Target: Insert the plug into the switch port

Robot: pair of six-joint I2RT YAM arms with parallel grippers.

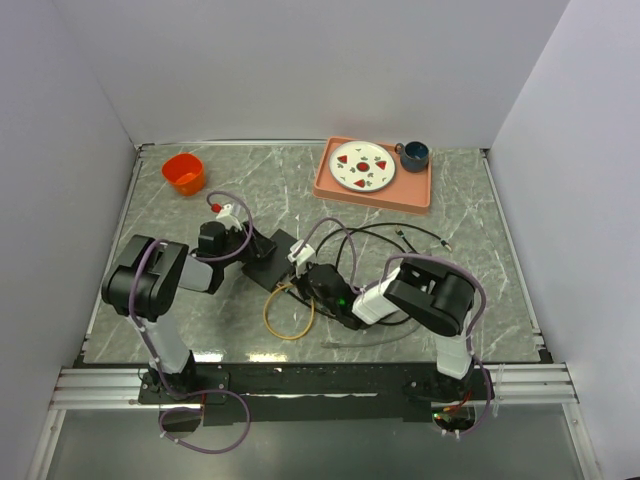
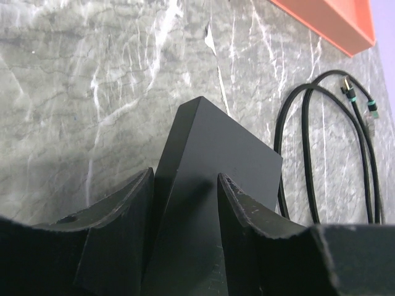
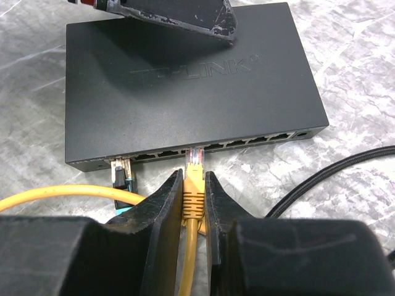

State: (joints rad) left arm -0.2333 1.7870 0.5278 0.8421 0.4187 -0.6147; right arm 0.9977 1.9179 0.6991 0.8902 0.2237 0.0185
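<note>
The plug (image 3: 194, 191) is clamped between the closed jaws of the right gripper (image 3: 194, 175), its yellow cable (image 3: 62, 192) trailing left. The clear tip is set at a port (image 3: 195, 150) near the middle of the row on the near face of the switch (image 3: 197, 80); seating depth cannot be determined. The switch lies flat on the table (image 3: 358, 55). A second plug (image 3: 121, 175) is seen at the leftmost port. The left gripper (image 2: 185, 180) is positioned over the far end of the switch, jaws partly open on either side; whether the switch is gripped cannot be determined.
</note>
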